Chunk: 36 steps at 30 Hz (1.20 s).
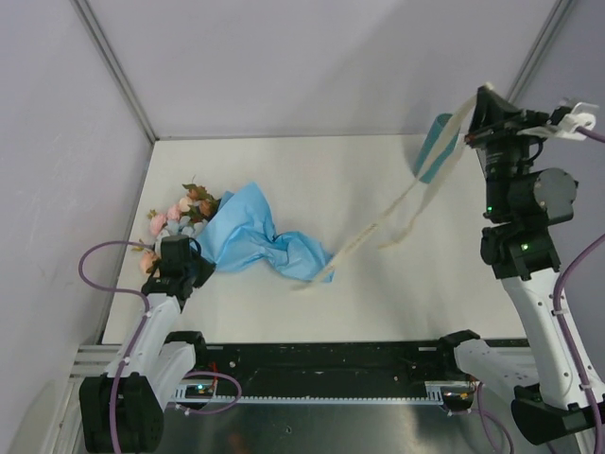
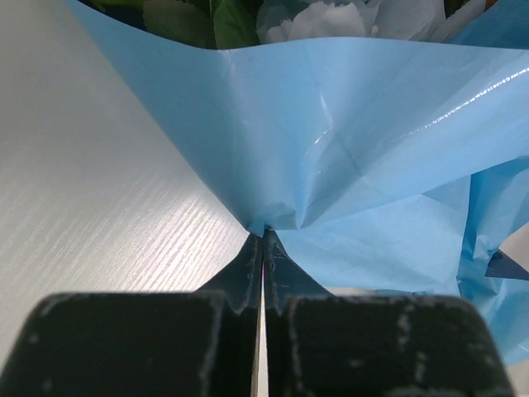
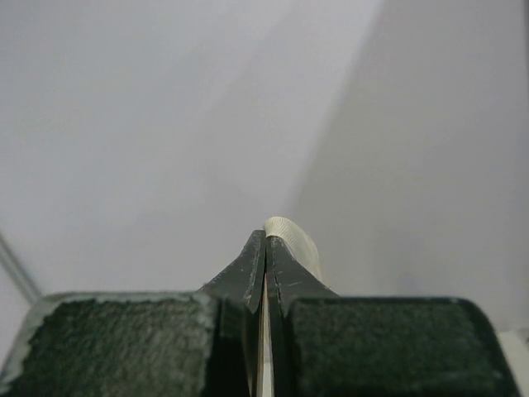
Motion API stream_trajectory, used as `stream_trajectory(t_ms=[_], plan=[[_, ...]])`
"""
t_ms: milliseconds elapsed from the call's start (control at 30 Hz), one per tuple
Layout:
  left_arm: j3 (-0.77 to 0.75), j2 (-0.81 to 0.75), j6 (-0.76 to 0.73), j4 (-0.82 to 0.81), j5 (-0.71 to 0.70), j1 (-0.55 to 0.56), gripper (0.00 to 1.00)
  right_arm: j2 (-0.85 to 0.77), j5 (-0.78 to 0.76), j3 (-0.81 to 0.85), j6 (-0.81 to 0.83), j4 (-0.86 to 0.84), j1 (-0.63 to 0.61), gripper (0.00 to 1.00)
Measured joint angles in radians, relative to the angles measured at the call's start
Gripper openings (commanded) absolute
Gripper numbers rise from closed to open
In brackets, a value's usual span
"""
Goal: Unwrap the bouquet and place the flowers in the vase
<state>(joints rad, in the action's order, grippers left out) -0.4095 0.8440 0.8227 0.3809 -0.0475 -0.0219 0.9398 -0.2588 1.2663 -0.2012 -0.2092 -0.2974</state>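
While the bouquet [image 1: 236, 236] lies on its side on the left part of the white tabletop [image 1: 321, 175], the left claw [image 2: 263, 238] is closed on a pinch of its light blue wrapping paper [image 2: 355, 124], close to the flower heads. The flowers [image 1: 184, 213], pink, pale and rust-brown, poke out of the wrap toward the far left. The right claw [image 1: 477, 102] hangs high over the right side, jaws clamped on the cream ribbon [image 1: 402, 208], whose strands slope down across the tabletop toward the crumpled tail of the paper. The teal vase [image 1: 437, 147] stands at the far right of the tabletop, partly behind the ribbon and just beside the raised claw in the overhead view.
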Motion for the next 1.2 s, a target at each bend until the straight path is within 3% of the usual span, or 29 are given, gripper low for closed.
stream_trajectory(t_ms=[300, 700, 1200], plan=[[0.000, -0.033, 0.018, 0.003, 0.010, 0.000, 0.00, 0.138, 0.042, 0.224, 0.111, 0.018, 0.156, 0.00], [-0.008, -0.039, 0.043, 0.003, 0.030, 0.000, 0.00, 0.456, 0.172, 0.556, 0.143, 0.064, 0.440, 0.00], [-0.008, -0.039, 0.052, 0.003, 0.060, 0.000, 0.00, 0.687, 0.253, 0.695, 0.126, 0.066, 0.494, 0.00]])
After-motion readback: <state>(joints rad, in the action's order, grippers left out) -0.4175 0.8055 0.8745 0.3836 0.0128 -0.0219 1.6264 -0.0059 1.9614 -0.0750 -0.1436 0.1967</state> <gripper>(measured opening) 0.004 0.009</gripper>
